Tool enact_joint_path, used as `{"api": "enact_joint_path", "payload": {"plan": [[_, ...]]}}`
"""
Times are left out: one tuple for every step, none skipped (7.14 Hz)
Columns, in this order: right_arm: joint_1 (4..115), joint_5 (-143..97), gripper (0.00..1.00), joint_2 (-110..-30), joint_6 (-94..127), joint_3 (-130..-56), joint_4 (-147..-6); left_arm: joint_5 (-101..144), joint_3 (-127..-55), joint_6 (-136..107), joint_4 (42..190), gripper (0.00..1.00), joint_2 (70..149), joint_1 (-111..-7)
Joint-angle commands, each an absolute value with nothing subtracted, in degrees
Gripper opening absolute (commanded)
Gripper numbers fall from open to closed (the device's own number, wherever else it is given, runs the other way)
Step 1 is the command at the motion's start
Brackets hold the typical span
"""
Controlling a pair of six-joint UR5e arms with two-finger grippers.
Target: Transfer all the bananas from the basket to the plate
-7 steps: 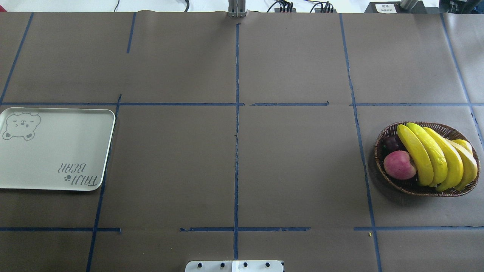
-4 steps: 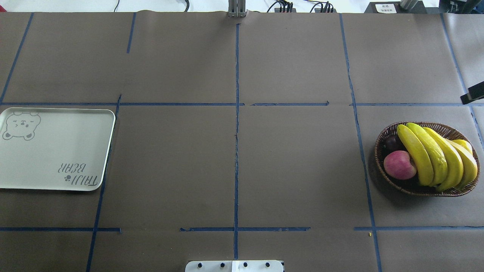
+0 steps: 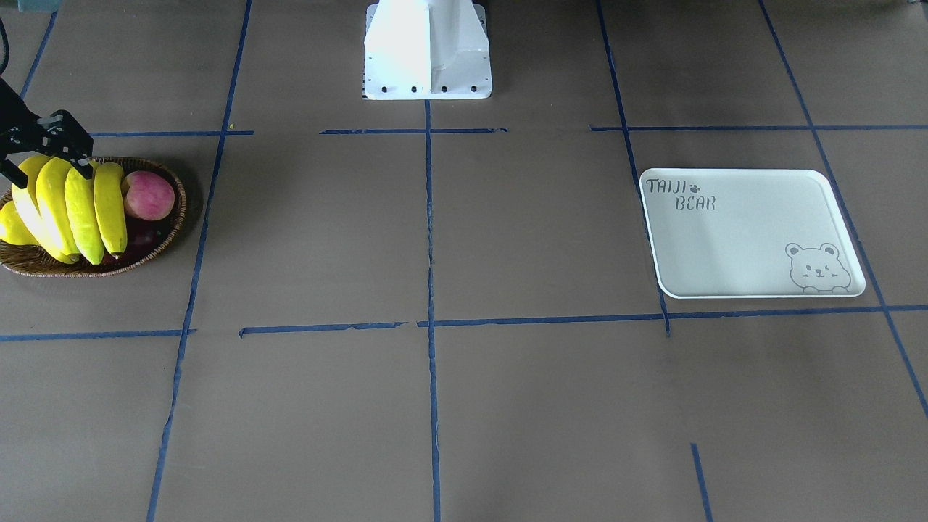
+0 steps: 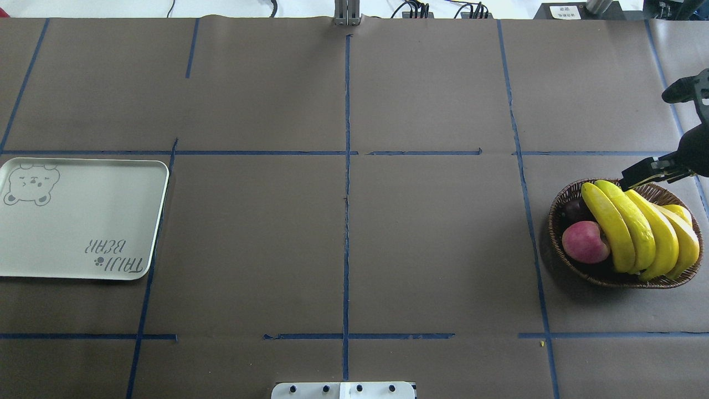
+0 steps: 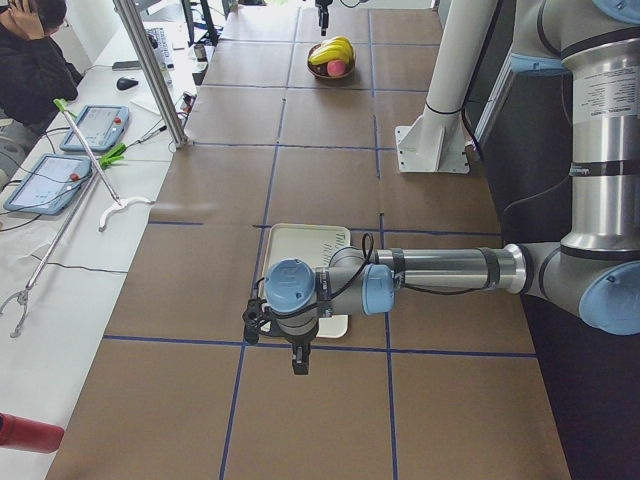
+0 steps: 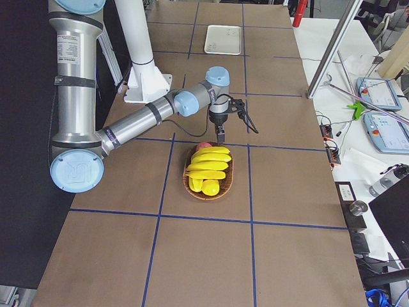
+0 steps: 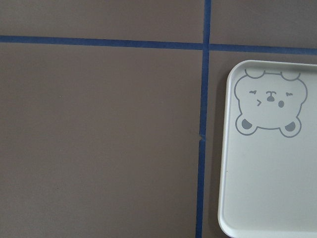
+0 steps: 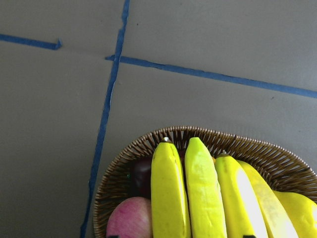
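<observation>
Brought above the basket point(image 4: 551, 230), the right pincer point(image 4: 645, 173) is held open and empty. The bananas point(image 4: 631, 227) lie beneath it, their length crossing its gap.

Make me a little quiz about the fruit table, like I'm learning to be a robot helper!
1. True or false: one of the bananas already lies on the plate.
2. Which fruit sits beside the bananas in the basket? A) a pinkish-red apple B) an orange C) a strawberry
3. Fill in: the ____ arm's pincer hangs above the banana tips at the basket's far rim.
Key: 1 false, the plate holds nothing. 2 A. 3 right.
</observation>
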State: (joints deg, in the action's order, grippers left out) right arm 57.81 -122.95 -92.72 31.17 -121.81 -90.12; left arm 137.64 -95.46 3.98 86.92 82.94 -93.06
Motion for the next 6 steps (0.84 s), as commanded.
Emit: {"api": "enact_joint_path", "payload": {"plan": [[54.5, -122.1, 0.79, -92.8, 31.6, -121.1, -90.3, 137.6, -95.7, 3.9, 86.9, 1.0, 83.0, -93.0], [53.0, -122.1, 0.7, -92.8, 31.5, -119.7, -90.1, 137.6, -95.7, 3.9, 86.9, 1.0, 83.0, -93.0], [51.2, -121.9, 0.69, -92.7, 31.5, -118.8, -90.1, 137.6, -95.7, 3.9, 86.9, 1.0, 83.0, -93.1], [50.8, -121.9, 0.65, -92.8, 31.5, -118.6, -90.1, 137.6, -95.7, 3.9, 86.9, 1.0, 83.0, -93.0], [49.6, -121.5, 0.62, -92.8, 31.5, -118.6, -90.5, 137.6, -95.8, 3.9, 87.0, 1.0, 83.0, -93.0], [48.8, -119.9, 0.61, -92.9, 31.4, -118.5, -90.8, 137.6, -96.1, 3.8, 86.9, 1.0, 83.0, -93.1]]}}
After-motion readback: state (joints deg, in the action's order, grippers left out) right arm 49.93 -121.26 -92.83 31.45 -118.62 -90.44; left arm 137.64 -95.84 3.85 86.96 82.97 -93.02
